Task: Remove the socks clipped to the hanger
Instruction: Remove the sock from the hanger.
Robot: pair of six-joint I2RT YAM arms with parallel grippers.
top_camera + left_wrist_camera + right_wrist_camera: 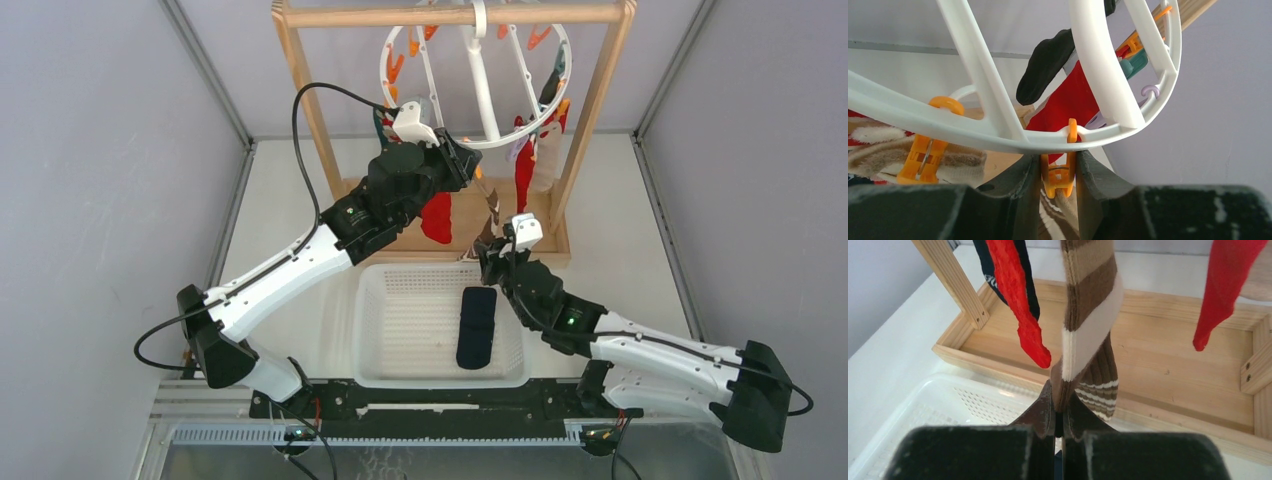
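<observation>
Squarely inside right tool (pixel 1059 416), lower end of striped sock (pixel 1091 325).

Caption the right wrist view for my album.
Right tool pinching a hanging brown-and-cream striped sock near a white basket.

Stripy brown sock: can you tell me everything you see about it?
The stripy sock looks knitted and ribbed, with brown, tan and cream bands. It hangs taut and twisted above the wooden tray. The right gripper is shut on its lower end. At its top, the left gripper squeezes the orange clip.
</observation>
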